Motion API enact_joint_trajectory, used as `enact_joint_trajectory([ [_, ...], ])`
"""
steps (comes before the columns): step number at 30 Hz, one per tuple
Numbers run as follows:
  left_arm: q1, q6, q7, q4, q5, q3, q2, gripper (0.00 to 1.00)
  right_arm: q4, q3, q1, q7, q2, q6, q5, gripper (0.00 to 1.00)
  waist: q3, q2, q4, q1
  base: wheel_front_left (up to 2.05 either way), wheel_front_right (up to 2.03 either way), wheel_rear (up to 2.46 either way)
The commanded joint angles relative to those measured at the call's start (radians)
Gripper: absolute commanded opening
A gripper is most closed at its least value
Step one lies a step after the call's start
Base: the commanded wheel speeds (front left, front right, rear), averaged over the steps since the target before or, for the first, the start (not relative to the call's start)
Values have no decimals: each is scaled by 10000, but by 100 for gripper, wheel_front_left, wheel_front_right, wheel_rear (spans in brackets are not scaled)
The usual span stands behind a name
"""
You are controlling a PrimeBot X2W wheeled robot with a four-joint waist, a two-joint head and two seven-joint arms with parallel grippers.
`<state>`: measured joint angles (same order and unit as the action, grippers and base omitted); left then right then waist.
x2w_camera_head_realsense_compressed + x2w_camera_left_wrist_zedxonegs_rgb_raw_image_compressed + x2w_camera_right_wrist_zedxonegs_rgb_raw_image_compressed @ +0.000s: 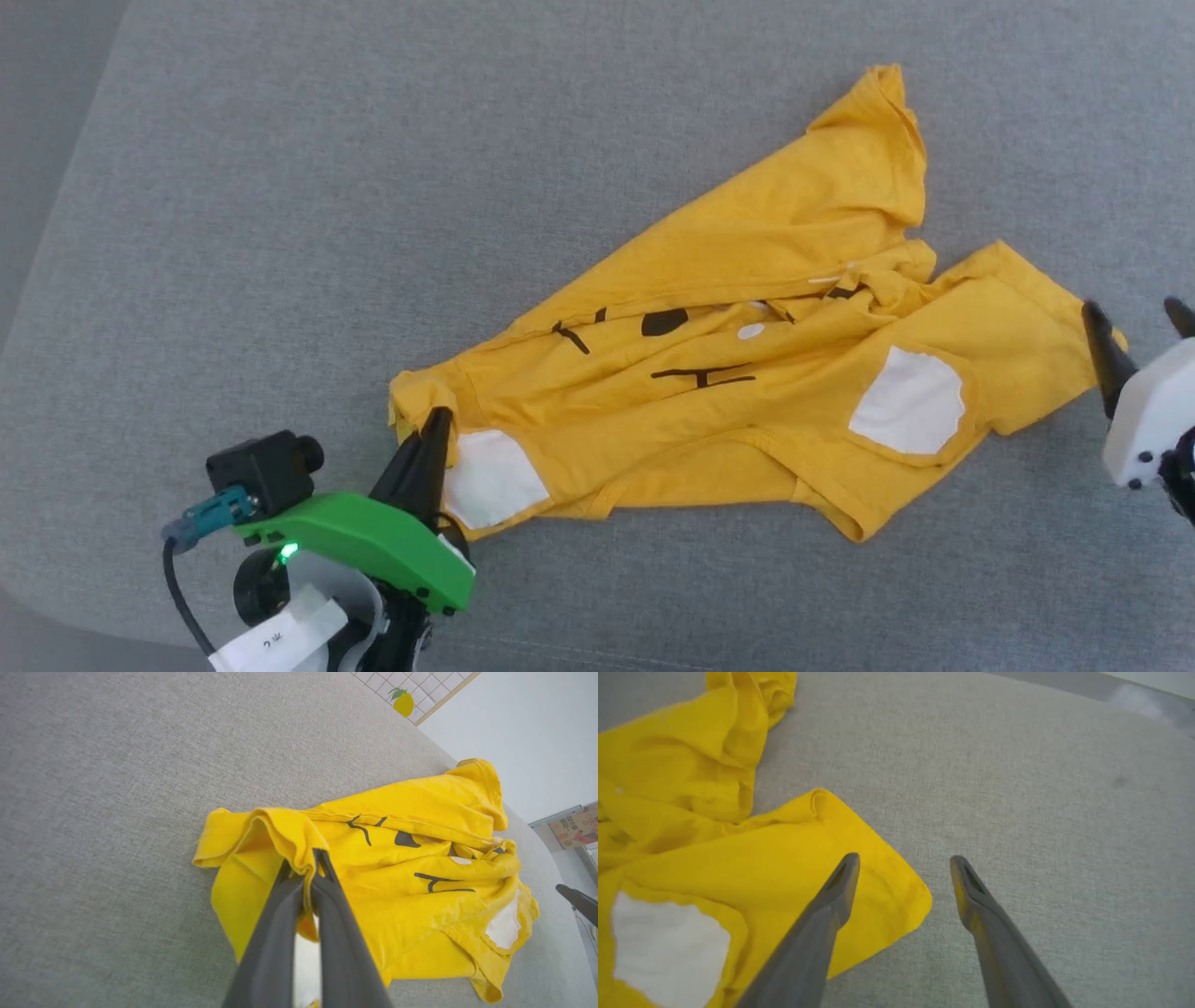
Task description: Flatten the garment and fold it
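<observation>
Left end effector [437, 425] is at lower left. Its fingers are pinched tight together w/ a bunched fold of the garment [747, 280] clamped btw them. In the left wrist view, yellow cloth drapes over both tips.

The garment lies crumpled on the grey fabric surface [280, 187], running diagonally from that pinch up to a loose end at upper right. One white patch [490, 481] sits just beside the left fingers. Black marks [702, 376] are in the mid section, w/ a second white patch [907, 401] further right.

Right end effector [1131, 315] is at the far right edge, fingers spread wide, gripping nothing. In the right wrist view one finger is over the garment's right corner and the other is over the grey surface. Contact w/ the cloth is hard to judge; prob. just above it.
</observation>
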<state>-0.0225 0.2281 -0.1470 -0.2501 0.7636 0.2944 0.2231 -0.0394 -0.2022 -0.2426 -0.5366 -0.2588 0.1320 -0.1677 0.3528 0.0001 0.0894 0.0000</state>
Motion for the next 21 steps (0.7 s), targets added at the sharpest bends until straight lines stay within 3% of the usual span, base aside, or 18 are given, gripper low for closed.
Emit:
enact_joint_trajectory([
  [1,-185,-101,54,41,-143,29,-35,0,162,262,-139,-758,-351,-13,-26,100,246,-1,-42,0,0,0,0],
  [7,-252,-187,113,248,-94,113,-110,0,605,510,-427,-2199,-1061,-13,-421,100,421,-1,196,0,0,0,0],
  [16,-180,-245,159,373,43,146,-171,0,1553,1227,-608,-2697,-1683,-13,-1093,100,560,-1,451,0,0,0,0],
  [17,-178,-245,155,380,67,145,-182,0,1651,1285,-628,-2721,-1704,-13,-1220,82,583,-1,457,0,0,0,0],
  [19,-177,-246,152,399,129,125,-206,0,1736,1296,-658,-2771,-1643,-13,-1450,0,607,-1,443,0,0,0,0],
  [21,-166,-244,177,439,173,73,-202,0,1708,1234,-693,-2726,-1594,-13,-1526,0,590,-1,380,0,0,0,0],
])
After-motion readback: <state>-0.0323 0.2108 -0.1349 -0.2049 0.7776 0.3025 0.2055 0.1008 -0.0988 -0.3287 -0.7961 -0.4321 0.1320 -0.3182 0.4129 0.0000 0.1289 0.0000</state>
